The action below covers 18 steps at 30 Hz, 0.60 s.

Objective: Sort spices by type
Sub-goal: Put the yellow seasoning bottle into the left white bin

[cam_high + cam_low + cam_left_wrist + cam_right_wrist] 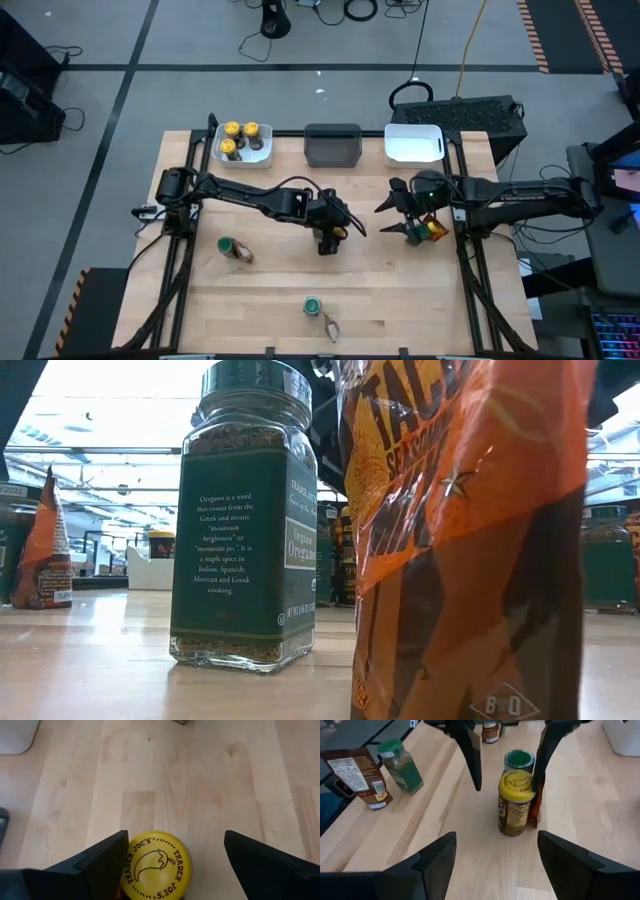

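A dark jar with a yellow lid (156, 865) stands upright on the table's middle, also in the right wrist view (514, 805). My left gripper (328, 243) is open and slants down over it, one finger on either side of the lid. Right behind the jar stand a green-lidded jar (519, 760) and an orange packet (538, 807). My right gripper (495, 850) waits open toward the table's right side (397, 218), facing this group with nothing between its fingers. Three yellow-lidded jars (240, 138) stand in the white bin (218, 152) at the far left. My left gripper's far-side finger (540, 765) stands right at the rim of the jar's yellow lid (532, 786), the other finger (470, 755) well off it. I cannot tell whether the far-side finger touches the lid. The jar stands upright on its base on the table.
A dark grey bin (332, 146) and a second white bin (413, 145) stand along the far edge. A green-lidded jar (228, 245) with a packet (244, 256) is at the left. Another green-lidded jar (312, 304) and packet (330, 326) stand near the front edge.
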Motion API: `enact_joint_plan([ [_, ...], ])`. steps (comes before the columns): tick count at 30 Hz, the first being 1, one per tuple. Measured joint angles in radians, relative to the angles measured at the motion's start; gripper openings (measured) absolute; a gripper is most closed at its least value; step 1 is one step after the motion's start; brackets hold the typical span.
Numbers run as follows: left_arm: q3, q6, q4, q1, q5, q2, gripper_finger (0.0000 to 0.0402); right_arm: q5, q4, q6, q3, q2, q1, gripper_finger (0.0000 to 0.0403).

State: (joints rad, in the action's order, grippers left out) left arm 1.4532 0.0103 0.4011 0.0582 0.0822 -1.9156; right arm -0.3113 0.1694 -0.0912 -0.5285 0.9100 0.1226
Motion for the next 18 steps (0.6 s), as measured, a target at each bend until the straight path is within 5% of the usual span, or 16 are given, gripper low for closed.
enact_joint_plan([
  [18, 0.000, 0.051, 0.035, -0.025, 0.004, -0.005, 0.0333, 0.000, -0.026, -0.003, 0.000, 0.043, 0.000, 0.0263],
])
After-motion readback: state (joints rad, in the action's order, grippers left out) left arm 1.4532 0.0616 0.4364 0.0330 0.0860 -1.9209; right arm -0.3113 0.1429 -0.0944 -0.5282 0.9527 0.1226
